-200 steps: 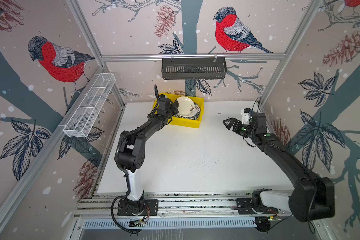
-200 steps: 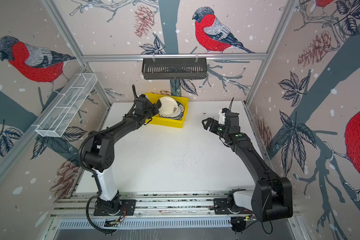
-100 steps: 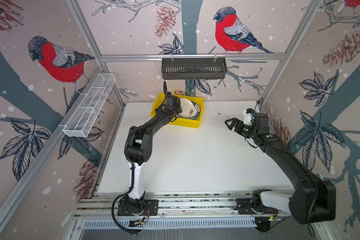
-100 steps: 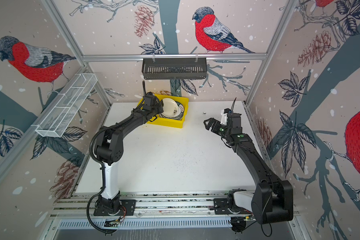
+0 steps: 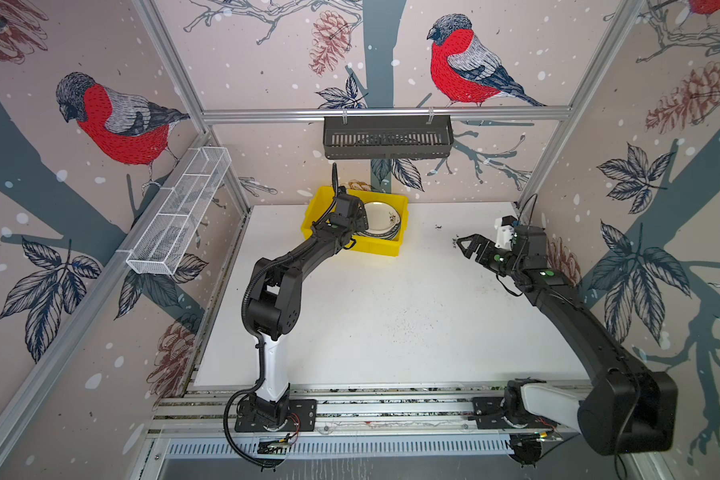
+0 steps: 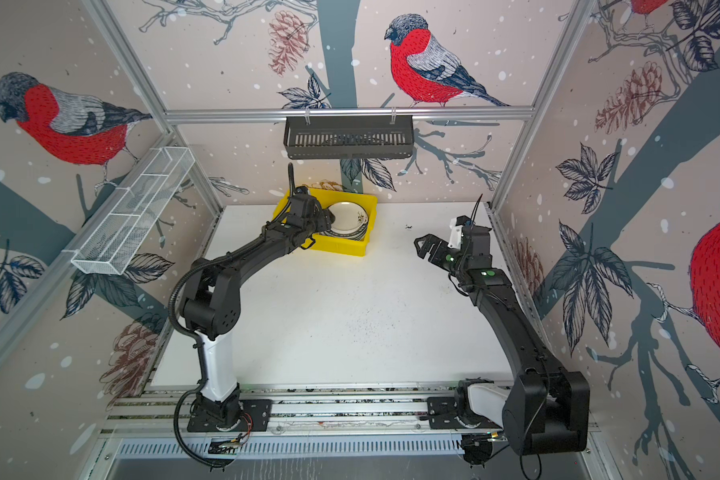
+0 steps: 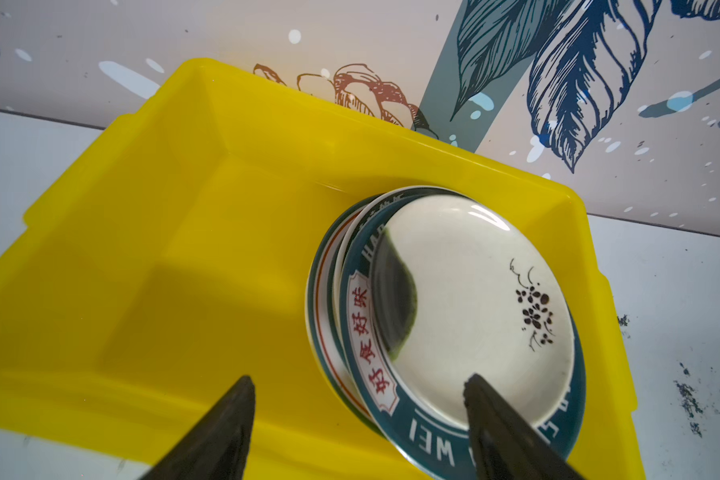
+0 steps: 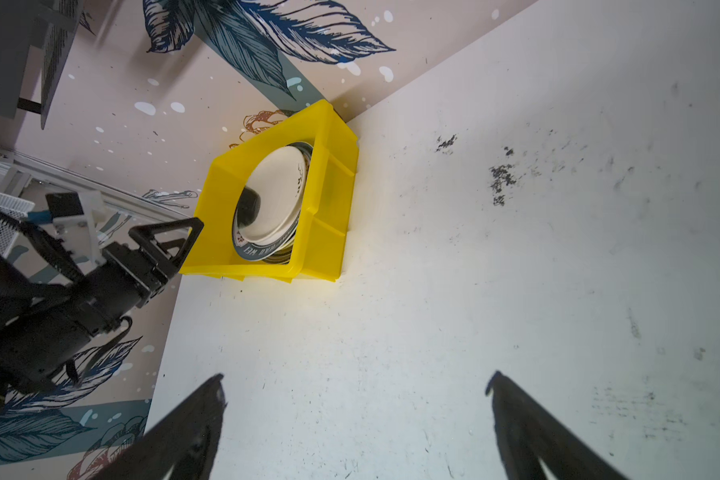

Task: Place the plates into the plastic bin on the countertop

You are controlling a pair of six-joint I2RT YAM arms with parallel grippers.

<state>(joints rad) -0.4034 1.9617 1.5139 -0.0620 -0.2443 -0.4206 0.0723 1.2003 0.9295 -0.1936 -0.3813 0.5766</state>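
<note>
The yellow plastic bin (image 5: pixel 352 248) (image 6: pixel 341 247) stands at the back of the white countertop (image 5: pixel 391 311). A stack of plates (image 5: pixel 381 216) (image 6: pixel 346 216) lies in its right half. On top is a cream floral plate (image 7: pixel 466 299) (image 8: pixel 275 187), over one with a dark lettered rim and red characters (image 7: pixel 358 332). My left gripper (image 5: pixel 360 218) (image 7: pixel 358 378) hovers open over the bin at the stack's near-left edge, holding nothing. My right gripper (image 5: pixel 466 247) (image 8: pixel 356 378) hangs open and empty above the countertop's right side.
A dark slotted basket (image 5: pixel 387 137) hangs on the back wall above the bin. A white wire mesh tray (image 5: pixel 181 216) is fixed to the left wall. Aluminium rails (image 5: pixel 371 409) carry both arm bases at the front. Dark scuffs (image 8: pixel 501 178) mark the countertop.
My left gripper held the cream floral plate over the bin, then opened; the plate now lies on the stack. The right arm barely moved.
</note>
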